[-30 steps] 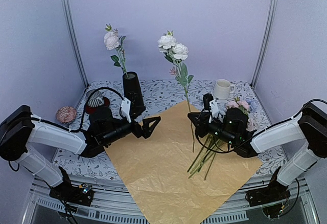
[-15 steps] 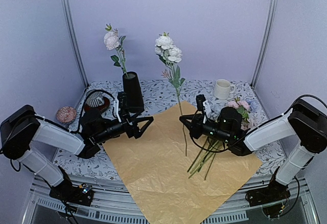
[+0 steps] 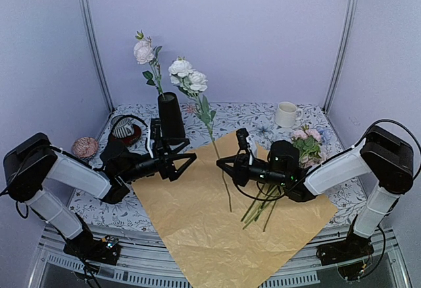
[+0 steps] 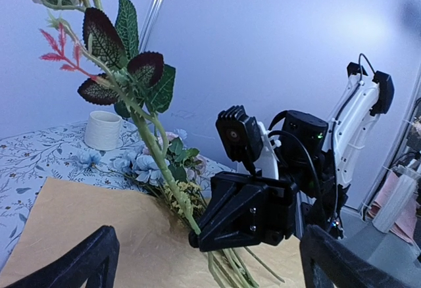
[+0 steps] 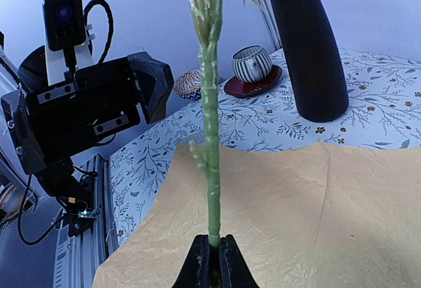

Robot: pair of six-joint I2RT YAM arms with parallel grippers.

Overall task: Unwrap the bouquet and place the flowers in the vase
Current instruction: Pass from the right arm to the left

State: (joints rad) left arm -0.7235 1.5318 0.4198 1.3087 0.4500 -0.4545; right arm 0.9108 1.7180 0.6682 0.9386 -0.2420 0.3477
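The bouquet's tan paper (image 3: 223,225) lies spread flat on the table. My right gripper (image 3: 220,164) is shut on the lower stem of a white rose (image 3: 188,76) and holds it upright, leaning left; the green stem (image 5: 210,137) rises straight out of the shut jaws (image 5: 212,256). The black vase (image 3: 171,117) stands behind, with one pale pink rose (image 3: 143,50) in it. My left gripper (image 3: 183,166) is open and empty, facing the held stem (image 4: 152,144) from the left. Other flowers (image 3: 306,144) lie at the paper's right edge.
A white mug (image 3: 285,114) stands at the back right. A striped cup on a red base (image 3: 123,129) and a pinkish patterned bowl sit left of the vase (image 5: 309,58). Loose stems (image 3: 262,206) lie across the paper.
My right gripper has carried the white rose leftward across the paper, closer to the vase and the left gripper. The left gripper drew back slightly and stays open.
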